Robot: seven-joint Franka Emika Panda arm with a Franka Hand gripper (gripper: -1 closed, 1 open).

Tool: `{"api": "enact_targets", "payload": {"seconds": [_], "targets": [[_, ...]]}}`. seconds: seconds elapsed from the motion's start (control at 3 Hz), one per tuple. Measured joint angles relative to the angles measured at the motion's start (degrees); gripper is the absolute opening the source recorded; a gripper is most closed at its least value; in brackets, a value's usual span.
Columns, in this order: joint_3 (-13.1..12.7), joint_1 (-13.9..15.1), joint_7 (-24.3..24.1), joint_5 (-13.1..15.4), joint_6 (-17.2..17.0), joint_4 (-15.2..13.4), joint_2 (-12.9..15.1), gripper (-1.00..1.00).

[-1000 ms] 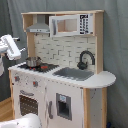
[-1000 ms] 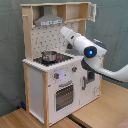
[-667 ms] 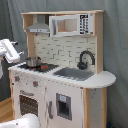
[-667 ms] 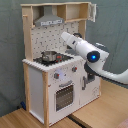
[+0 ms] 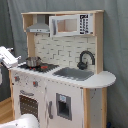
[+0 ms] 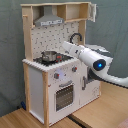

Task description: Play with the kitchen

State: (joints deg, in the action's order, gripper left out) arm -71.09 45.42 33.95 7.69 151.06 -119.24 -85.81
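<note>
Meanwhile, the arm had sunk lower than a second before: in the second exterior view its white body [image 6: 85,54] reached from the blue-lit joint at the second exterior view's right toward the small metal pot [image 6: 49,55], and its tip now lay nearer the pot than earlier. In the first exterior view only the arm's end — the pincer [image 5: 8,58] — showed at the first exterior view's left edge, just beside the stove, a little lower in the frame than before. Whether the pincer was wide or narrow could not be told from either view.

The kitchen [image 5: 65,70] itself had not shifted. It stood upright against a grey-green curtain [image 5: 115,45], white below with light-wood sides. Beyond the pincer sat the pot [image 5: 33,61] on the black stove top; further from it came the grey sink [image 5: 74,74] and the black faucet [image 5: 85,59]. Above the pincer hung the grey hood [image 5: 40,26], with a white microwave-like cabinet [image 5: 70,24] beside it. Below, the oven door [image 6: 64,95] and the knobs [image 6: 64,74] faced out from the white front.

The kitchen's worktop [image 5: 102,80] was white and rounded at the far end. In the second exterior view the toy stood on a pale wooden surface [image 6: 100,112] — with a dark seam running through it.
</note>
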Motion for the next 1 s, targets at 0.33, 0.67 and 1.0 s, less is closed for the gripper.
{"api": "enact_targets", "payload": {"seconds": [0.33,0.67,1.0], "targets": [[-1.65,-1.48,2.25,2.1,4.54,-2.1,0.01,1.0],[-3.38,-1.73,5.76,2.24,9.1,-3.67,0.01,1.0],[-5.15,-1.82,8.63,2.25,14.05,-5.23,0.01,1.0]]}}
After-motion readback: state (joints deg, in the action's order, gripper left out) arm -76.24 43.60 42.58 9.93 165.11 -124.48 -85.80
